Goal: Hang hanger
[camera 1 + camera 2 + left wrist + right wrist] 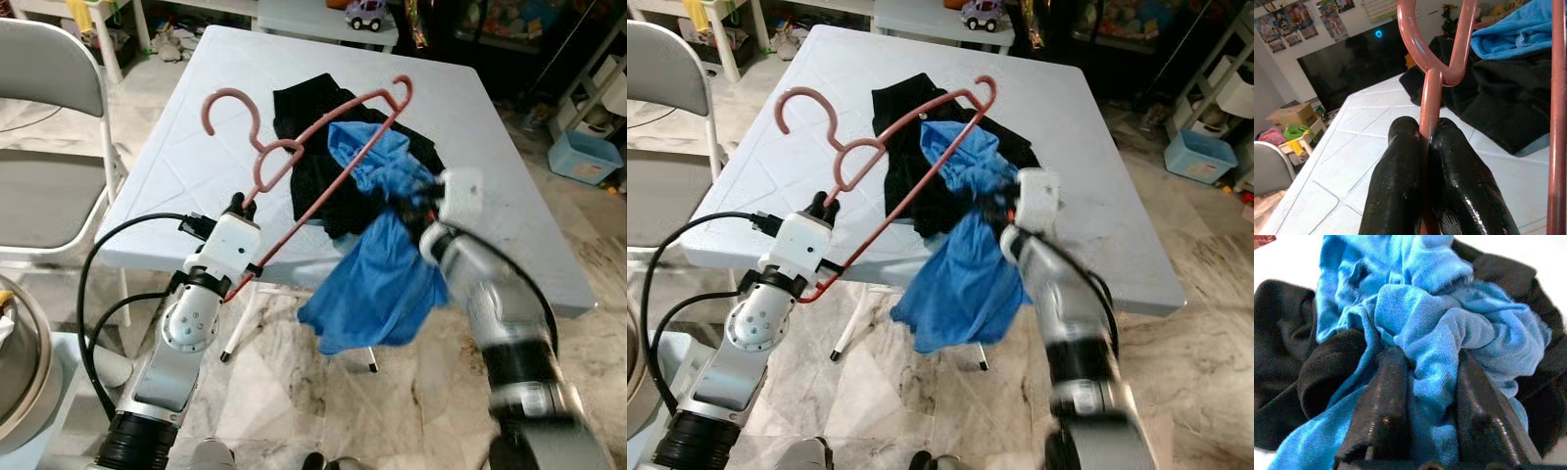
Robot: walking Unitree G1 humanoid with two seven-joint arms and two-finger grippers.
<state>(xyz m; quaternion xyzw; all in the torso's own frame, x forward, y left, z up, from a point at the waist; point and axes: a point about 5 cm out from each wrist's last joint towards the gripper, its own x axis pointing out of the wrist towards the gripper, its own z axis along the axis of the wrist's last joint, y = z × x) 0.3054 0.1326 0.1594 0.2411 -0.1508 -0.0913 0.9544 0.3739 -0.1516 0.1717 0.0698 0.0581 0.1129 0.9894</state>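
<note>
The left gripper [1425,161] clamps its two black fingers [1396,186] tight on one shoulder of one pink hanger [294,147], whose hook rises just above the gripper while its long bar slants away toward the right gripper [1425,396]. The right gripper pinches a bunched fold of one blue shirt [377,264] between its fingers [1383,401]; the cloth lies beneath the hanger's far end and hangs below the gripper past the edge of the one white table [196,166]. One black garment [313,176] lies on the table behind both grippers. One grey folding chair [44,137] stands beyond the left gripper's outer side.
</note>
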